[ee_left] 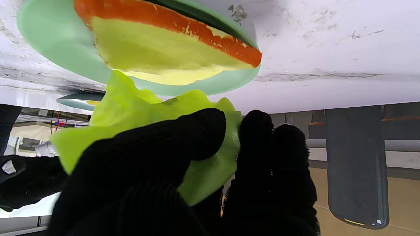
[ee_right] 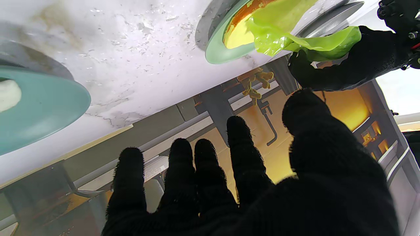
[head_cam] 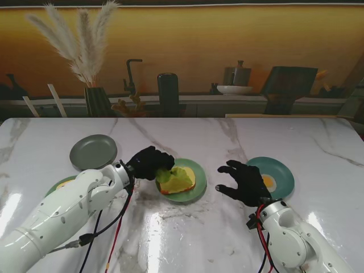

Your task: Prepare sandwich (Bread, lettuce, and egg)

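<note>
Lettuce leaf (head_cam: 165, 174) pinched between the black-gloved fingers of the left hand (head_cam: 149, 162), held over the near-left rim of the light green plate (head_cam: 198, 190) at the bench (head_cam: 182, 136) centre. Bread slice (head_cam: 181, 181) lies on that plate, with the leaf's free end reaching it. Right hand (head_cam: 244, 182) hovers empty with fingers spread, between the green plate and the teal plate (head_cam: 283, 177) carrying the egg (head_cam: 269, 182). Grey plate (head_cam: 92, 152) sits well apart, toward the left edge.
</note>
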Controlling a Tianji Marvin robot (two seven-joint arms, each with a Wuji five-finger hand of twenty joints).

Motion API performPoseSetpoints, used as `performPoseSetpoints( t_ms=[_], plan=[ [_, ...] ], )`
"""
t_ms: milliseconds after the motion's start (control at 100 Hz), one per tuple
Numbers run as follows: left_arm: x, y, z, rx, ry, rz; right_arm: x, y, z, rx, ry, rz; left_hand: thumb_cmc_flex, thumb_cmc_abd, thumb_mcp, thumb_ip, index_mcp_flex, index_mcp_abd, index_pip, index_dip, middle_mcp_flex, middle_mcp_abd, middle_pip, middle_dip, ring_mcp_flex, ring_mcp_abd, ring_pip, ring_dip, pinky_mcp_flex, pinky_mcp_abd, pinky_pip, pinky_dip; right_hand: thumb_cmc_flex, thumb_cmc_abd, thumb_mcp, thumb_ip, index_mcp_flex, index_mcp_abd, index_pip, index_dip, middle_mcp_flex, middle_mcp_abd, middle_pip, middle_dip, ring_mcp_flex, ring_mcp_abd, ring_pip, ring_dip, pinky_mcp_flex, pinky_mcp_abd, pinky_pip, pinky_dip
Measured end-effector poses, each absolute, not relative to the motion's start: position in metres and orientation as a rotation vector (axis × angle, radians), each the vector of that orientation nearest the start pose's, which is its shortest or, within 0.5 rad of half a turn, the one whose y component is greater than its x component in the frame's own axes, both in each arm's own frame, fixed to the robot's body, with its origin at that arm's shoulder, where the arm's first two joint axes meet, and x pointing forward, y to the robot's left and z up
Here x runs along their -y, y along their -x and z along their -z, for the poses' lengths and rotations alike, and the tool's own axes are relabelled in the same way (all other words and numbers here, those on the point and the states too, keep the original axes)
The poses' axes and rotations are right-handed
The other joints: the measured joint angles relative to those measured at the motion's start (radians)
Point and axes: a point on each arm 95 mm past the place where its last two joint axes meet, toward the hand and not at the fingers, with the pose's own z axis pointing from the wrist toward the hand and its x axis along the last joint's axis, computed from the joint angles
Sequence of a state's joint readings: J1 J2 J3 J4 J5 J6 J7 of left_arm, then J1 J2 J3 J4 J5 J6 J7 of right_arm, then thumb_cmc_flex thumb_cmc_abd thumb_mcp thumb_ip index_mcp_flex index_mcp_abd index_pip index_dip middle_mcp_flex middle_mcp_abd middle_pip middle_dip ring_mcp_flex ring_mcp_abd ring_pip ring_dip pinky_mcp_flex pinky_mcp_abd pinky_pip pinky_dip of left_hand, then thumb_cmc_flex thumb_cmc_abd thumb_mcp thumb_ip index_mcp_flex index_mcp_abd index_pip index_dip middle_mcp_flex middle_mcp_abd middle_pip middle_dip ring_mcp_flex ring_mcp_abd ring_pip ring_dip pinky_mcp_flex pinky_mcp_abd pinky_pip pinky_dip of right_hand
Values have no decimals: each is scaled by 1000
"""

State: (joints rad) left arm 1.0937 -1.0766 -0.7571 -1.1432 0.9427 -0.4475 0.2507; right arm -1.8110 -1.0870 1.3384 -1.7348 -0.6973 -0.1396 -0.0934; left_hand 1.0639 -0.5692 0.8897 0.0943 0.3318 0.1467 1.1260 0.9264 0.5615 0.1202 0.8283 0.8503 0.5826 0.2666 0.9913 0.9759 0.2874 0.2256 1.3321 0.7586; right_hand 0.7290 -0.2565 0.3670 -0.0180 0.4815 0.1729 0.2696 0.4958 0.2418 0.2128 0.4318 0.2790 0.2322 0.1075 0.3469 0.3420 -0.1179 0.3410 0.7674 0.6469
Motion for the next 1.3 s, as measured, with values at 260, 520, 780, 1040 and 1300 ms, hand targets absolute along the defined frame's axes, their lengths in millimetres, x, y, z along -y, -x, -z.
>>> performPoseSetpoints(
  t_ms=[260,520,780,1040,1300],
  plan=[
    [65,-469,347,-1880,765,1806,17,-340,333,1796,2032,2415,0,6,-3,0,-10,-10,0,0,-10,-5,0,0,-7,-3,-1,0,-11,-1,-1,0,0,0,0,0,0,0,0,0,0,0,0,0,0,0,0,0,0,0,0,0],
    [68,-471,350,-1901,737,1802,19,-340,333,1797,2038,2413,0,11,-10,1,-21,-10,0,-12,-45,-9,0,0,-29,-6,-45,35,-59,-2,-13,10,0,0,0,0,0,0,0,0,0,0,0,0,0,0,0,0,0,0,0,0],
    [65,-471,352,-1952,736,1752,18,-340,333,1798,2037,2411,-11,90,-78,106,-34,-9,-29,-161,-197,2,-24,-106,-187,-7,-199,70,-210,-3,-93,52,0,0,0,0,0,0,0,0,0,0,0,0,0,0,0,0,0,0,0,0],
    [62,-468,348,-1994,763,1673,18,-340,334,1805,2035,2407,-171,210,-190,240,-61,-10,-297,-263,-328,34,-200,-260,-393,-10,-312,-148,-357,-4,-194,53,0,0,0,0,0,0,0,0,0,0,0,0,0,0,0,0,0,0,0,0],
    [58,-467,349,-2033,775,1626,18,-340,334,1806,2035,2404,-281,209,-301,239,-70,-9,-477,-379,-341,52,-383,-358,-465,-10,-444,-230,-364,21,-444,-76,0,0,0,0,0,0,0,0,0,0,0,0,0,0,0,0,0,0,0,0]
  ],
)
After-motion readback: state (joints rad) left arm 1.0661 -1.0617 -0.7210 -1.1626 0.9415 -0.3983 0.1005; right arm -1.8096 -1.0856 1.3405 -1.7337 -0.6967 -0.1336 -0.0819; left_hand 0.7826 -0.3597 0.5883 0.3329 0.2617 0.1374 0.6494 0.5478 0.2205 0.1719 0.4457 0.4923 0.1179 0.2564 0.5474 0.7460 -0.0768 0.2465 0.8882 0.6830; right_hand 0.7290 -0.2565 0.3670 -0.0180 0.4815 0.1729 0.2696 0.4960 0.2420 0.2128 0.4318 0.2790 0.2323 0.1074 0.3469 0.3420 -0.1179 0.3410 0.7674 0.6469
